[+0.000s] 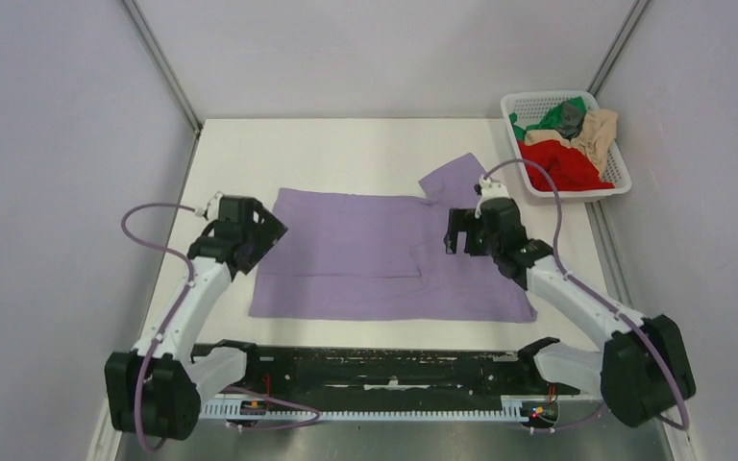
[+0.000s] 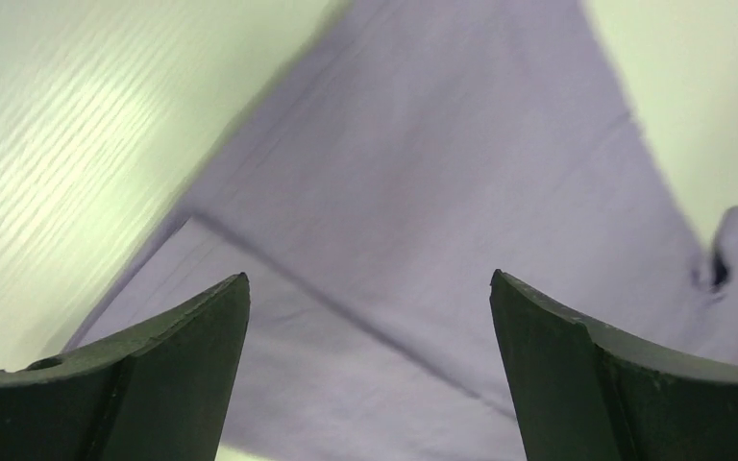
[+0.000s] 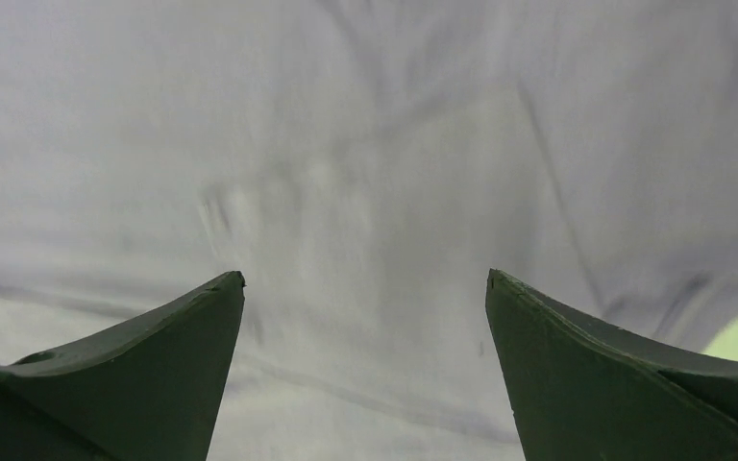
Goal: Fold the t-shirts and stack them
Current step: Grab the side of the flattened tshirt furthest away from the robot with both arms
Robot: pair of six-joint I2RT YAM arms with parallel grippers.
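One white table (image 1: 346,144) carries one purple shirt (image 1: 365,259), spread flat at its middle with a fold line across it and one sleeve poking out toward the far right. One white basket (image 1: 530,104) at the far right corner holds a heap of clothes (image 1: 567,163) in four colours: red, green, beige and grey. Two grippers, left (image 2: 368,279) and right (image 3: 365,277), hang over the shirt's two ends, jaws spread wide, gripping nothing.

A purple t-shirt (image 1: 365,254) lies flat in the middle of the white table (image 1: 346,154) — partly folded, with a crease running across it. One sleeve (image 1: 450,179) sticks out at the far right. A red shirt (image 1: 567,165), a green shirt (image 1: 517,127), a tan shirt (image 1: 598,131) and a grey shirt (image 1: 569,117) sit bunched up in a white basket (image 1: 577,193) at the far right corner.
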